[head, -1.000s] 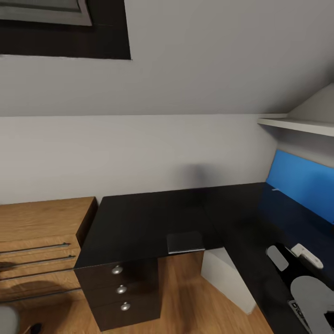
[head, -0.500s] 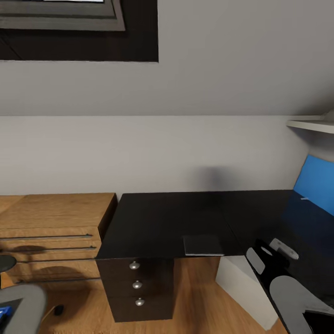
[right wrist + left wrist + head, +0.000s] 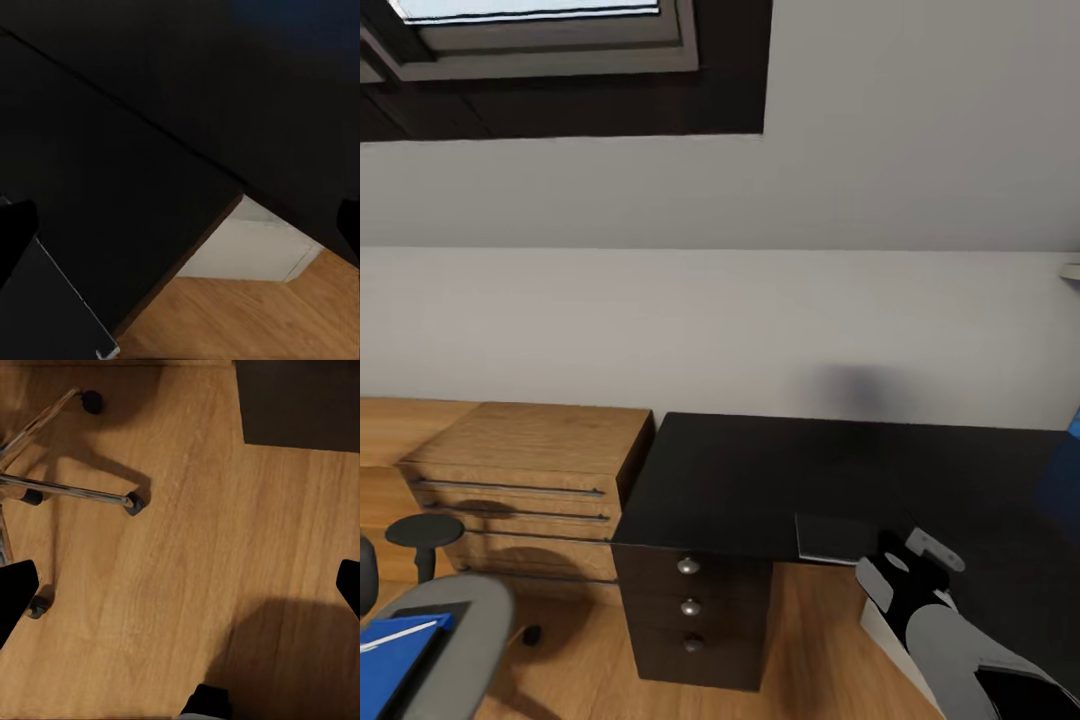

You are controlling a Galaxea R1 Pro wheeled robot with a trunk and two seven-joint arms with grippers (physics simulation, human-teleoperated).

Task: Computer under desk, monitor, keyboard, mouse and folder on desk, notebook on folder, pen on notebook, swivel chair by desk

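While the right pincer (image 3: pixel 908 566) hangs wide apart with nothing in it, just over the front edge of the glossy black worktop (image 3: pixel 760 480), the notebook (image 3: pixel 836 538) lies right beside it on that edge. Left pincer (image 3: pixel 180 585) is spread wide too, empty, over the wood floor (image 3: pixel 195 547) near the swivel chair (image 3: pixel 450 640) and its chrome legs. Blue folder (image 3: pixel 395 655) sits on the chair seat with the pen (image 3: pixel 400 637) on top. Three silver-knobbed drawers (image 3: pixel 690 605) are under the worktop, and a light wooden chest (image 3: pixel 525 480) stands just beside it.
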